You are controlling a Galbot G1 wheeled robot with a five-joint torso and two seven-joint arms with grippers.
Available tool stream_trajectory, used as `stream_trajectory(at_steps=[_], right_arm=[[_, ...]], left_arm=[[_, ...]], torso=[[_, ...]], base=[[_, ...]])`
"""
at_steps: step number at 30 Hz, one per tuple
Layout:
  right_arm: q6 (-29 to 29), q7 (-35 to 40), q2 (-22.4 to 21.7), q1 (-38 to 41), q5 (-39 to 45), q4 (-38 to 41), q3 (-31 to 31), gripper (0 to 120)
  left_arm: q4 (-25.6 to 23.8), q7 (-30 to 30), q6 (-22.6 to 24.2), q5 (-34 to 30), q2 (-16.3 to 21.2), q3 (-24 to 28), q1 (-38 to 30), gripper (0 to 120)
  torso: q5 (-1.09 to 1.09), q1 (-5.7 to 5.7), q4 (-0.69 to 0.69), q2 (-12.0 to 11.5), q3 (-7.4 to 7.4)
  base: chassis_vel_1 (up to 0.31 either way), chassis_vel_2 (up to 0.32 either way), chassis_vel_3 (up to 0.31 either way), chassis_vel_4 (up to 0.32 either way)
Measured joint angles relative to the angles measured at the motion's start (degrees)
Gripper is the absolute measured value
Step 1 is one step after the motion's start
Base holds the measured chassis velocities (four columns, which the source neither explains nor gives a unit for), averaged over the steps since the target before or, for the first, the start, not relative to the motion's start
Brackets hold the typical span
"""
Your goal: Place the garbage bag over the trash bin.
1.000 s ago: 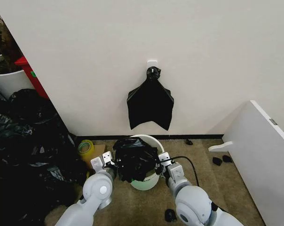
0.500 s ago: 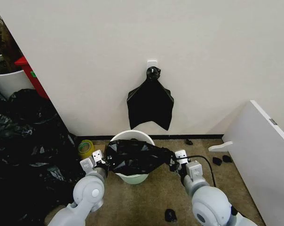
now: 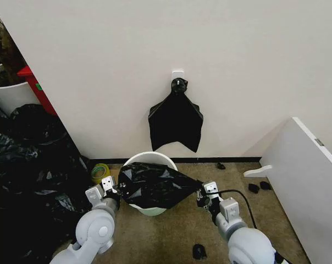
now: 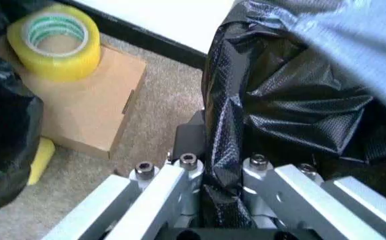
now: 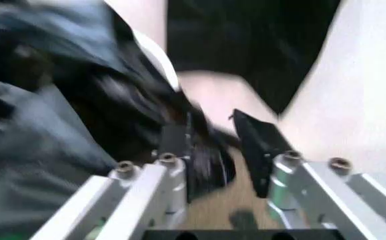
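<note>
The garbage bag (image 3: 155,187) is glossy, wrinkled black plastic, pulled out wide between my two grippers in front of the trash bin. The trash bin (image 3: 150,158) is a round white bucket; its far rim shows behind the bag and its pale base below it. My left gripper (image 3: 114,188) is shut on the bag's left end. The left wrist view shows the garbage bag (image 4: 280,100) pinched in that gripper (image 4: 220,165). My right gripper (image 3: 200,196) is letting go of the right end; the blurred right wrist view shows bunched plastic in the gripper (image 5: 213,150).
A flat black bundle (image 3: 176,118) hangs on a wall hook above the bin. A heap of black sacks (image 3: 28,176) fills the left. A yellow tape roll (image 3: 100,171) sits on a cardboard box (image 4: 92,105). A white board (image 3: 309,181) leans at the right; small dark bits (image 3: 198,251) lie on the carpet.
Both grippers have moved apart and back toward me, stretching the bunched bag out wide. The bin now sits a little farther left.
</note>
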Motion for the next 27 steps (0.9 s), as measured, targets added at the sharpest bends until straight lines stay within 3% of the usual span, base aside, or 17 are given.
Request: stream_trajectory(at_steps=[11, 14, 16, 20, 27], right_arm=[[9.43, -10.89, -6.16, -3.53, -14.66, 4.15, 2.35, 66], [10.8, -13.15, -7.43, -0.98, -16.48, 3.58, 0.44, 75], [11.31, -15.22, -8.39, 3.22, -18.23, 2.61, -2.5, 86], [11.35, -17.5, -8.79, 9.0, -20.29, 0.77, -7.37, 98], [11.66, -18.61, -4.84, 14.51, -25.77, -3.48, -14.06, 95]], left_arm=[[-1.87, 2.13, 3.34, 3.78, 1.5, 0.09, -0.28, 3], [-2.19, 3.07, 4.07, 5.17, 2.08, 0.24, -0.45, 3], [-2.55, 5.17, 4.61, 8.86, 3.01, 0.49, -0.46, 3], [-3.09, 8.08, 4.78, 14.57, 4.13, 0.94, -0.14, 3], [-3.43, 11.55, 4.59, 21.7, 5.08, 1.28, 0.93, 3]], torso=[[0.0, 0.0, -0.01, 0.0, 0.0], [0.0, 0.0, -0.01, 0.0, 0.0], [0.01, 0.0, 0.01, 0.0, 0.01], [0.0, 0.0, 0.01, 0.0, 0.01], [0.0, 0.0, 0.0, 0.0, 0.01]], base=[[0.0, 0.0, 0.0, 0.0], [0.0, 0.0, 0.0, 0.0], [0.0, 0.0, 0.0, 0.0], [0.0, 0.0, 0.0, 0.0], [0.0, 0.0, 0.0, 0.0]])
